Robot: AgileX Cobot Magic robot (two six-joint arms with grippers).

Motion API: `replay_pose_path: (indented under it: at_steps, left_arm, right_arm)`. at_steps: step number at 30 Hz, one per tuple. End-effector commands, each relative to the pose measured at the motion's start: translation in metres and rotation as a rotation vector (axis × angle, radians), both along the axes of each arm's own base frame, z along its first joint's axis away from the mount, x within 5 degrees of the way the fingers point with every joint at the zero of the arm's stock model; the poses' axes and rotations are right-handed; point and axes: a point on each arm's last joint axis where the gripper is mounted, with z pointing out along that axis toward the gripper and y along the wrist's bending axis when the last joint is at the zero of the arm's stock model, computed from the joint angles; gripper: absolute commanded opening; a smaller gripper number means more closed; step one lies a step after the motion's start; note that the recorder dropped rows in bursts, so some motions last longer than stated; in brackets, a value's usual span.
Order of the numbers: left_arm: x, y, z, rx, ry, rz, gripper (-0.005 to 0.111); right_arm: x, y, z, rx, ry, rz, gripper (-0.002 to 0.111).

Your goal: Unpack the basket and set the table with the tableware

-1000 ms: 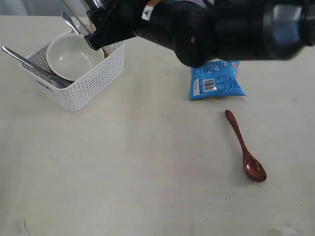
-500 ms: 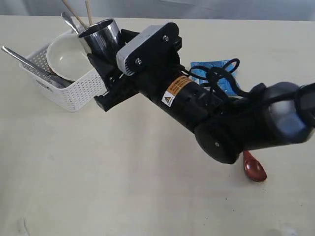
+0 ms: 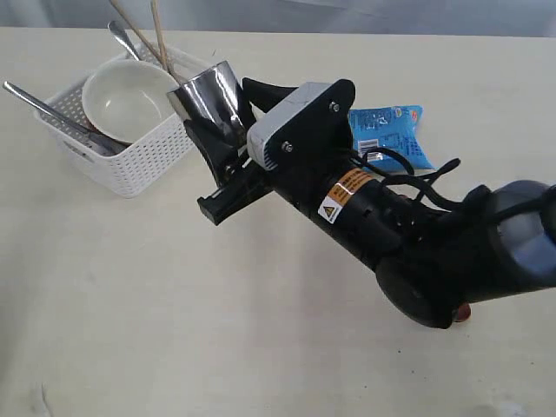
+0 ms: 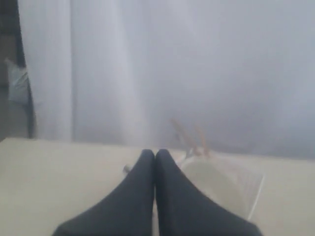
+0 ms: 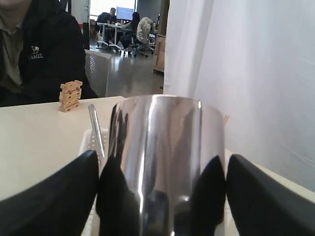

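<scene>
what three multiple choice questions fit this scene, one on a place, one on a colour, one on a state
1. Where is the cream bowl? A in the basket; B on a shelf; C on the floor.
2. What colour is the snack packet? A red; B blue; C green.
3. What is the right gripper doing? A hanging open and empty; B gripping a sponge; C gripping the steel cup.
Answers: 1 A, the bowl sits inside the lattice walls; 2 B, its wrapper is bright blue; 3 C, the cup is held tilted between its jaws.
</scene>
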Motion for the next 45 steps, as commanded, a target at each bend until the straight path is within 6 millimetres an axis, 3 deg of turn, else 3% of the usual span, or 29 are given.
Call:
replay_pose_path:
  at_steps: [1,6,10,12,17,20,25,28,31,33,37,38,42,45]
  left_arm:
    - [-0.006,-0.006,0.029,-0.131,-0.345,-0.093,0.000]
    - [-0.017,-0.012,0.051,-0.079,-0.611,-0.167,0.000]
    - [-0.003,-0.009,0.053,0.073,-0.508,-0.100,0.000]
    - [0.006,-0.008,0.052,0.074,-0.448,-0.098,0.000]
    - [0.029,-0.006,0.043,0.049,-0.320,-0.106,0.000]
    - [0.037,-0.006,0.041,0.078,-0.292,-0.105,0.000]
    - [0.047,-0.004,0.044,0.077,-0.242,-0.102,0.000]
    - [0.050,-0.004,0.046,0.060,-0.241,-0.104,0.000]
    - [0.060,0.001,0.061,-0.022,-0.238,-0.083,0.002]
    - [0.079,0.004,0.074,-0.018,-0.141,-0.068,0.011]
    - [0.140,0.012,0.094,0.016,0.123,-0.060,0.061]
    - [0.160,0.015,0.100,0.025,0.164,-0.058,0.066]
    - [0.219,0.022,0.092,0.008,0.431,-0.021,0.052]
    - [0.254,0.019,0.077,0.034,0.649,-0.018,0.051]
  right_arm:
    - [-0.001,-0.001,0.004,0.028,-0.014,0.004,0.000]
    - [-0.001,-0.001,0.004,0.028,-0.014,0.004,0.000]
    - [0.009,0.012,0.016,0.102,-0.024,0.008,0.000]
    - [0.029,0.029,0.027,0.107,-0.030,-0.001,0.000]
    - [0.100,0.082,0.034,0.066,0.076,0.032,0.000]
    - [0.125,0.107,0.022,0.027,0.136,0.082,0.000]
    - [0.134,0.119,-0.008,0.000,0.239,0.075,0.000]
    - [0.131,0.120,-0.016,-0.020,0.250,0.081,0.000]
    - [0.131,0.119,-0.017,-0.019,0.250,0.082,0.000]
    - [0.131,0.119,-0.016,-0.018,0.249,0.082,0.000]
    - [0.131,0.119,-0.015,-0.018,0.246,0.084,0.000]
    - [0.131,0.119,-0.014,-0.015,0.245,0.083,0.000]
    - [0.131,0.119,-0.011,-0.014,0.236,0.084,0.000]
    - [0.130,0.119,-0.011,-0.023,0.229,0.089,0.000]
